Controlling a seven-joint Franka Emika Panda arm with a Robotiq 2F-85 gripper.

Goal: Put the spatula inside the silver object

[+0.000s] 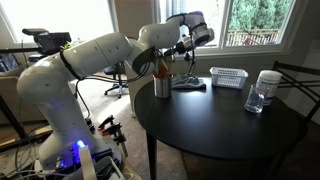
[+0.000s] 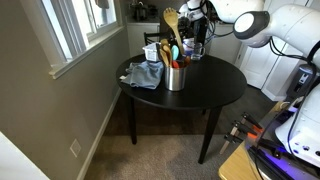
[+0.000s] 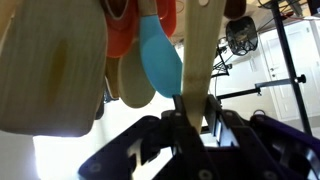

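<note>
The hand (image 3: pixel 190 125) is pinching the spatula (image 3: pixel 202 50) by its narrow tan shaft, fingers drawn in close on either side of the wood, as the wrist view shows. Ahead of the hand, the shaft is running up past a cluster of utensil heads: a teal blade (image 3: pixel 160 55) just beside it, an orange one (image 3: pixel 125 30) further over, and a broad wooden paddle (image 3: pixel 50 70) at the far side. Below the hand and a little to one side, the silver object (image 2: pixel 177 78) is standing upright on the round tabletop (image 1: pixel 210 125), already crowded with those utensils, which is likely why the arm is holding the spatula high and working it in from above. Whether its lower end is inside the rim yet cannot be told. A crumpled cloth (image 2: pixel 145 75) is lying near the cup; a white basket (image 1: pixel 228 77) and a clear jar (image 1: pixel 262 92) are sitting well apart from the hand, out of the way.
</note>
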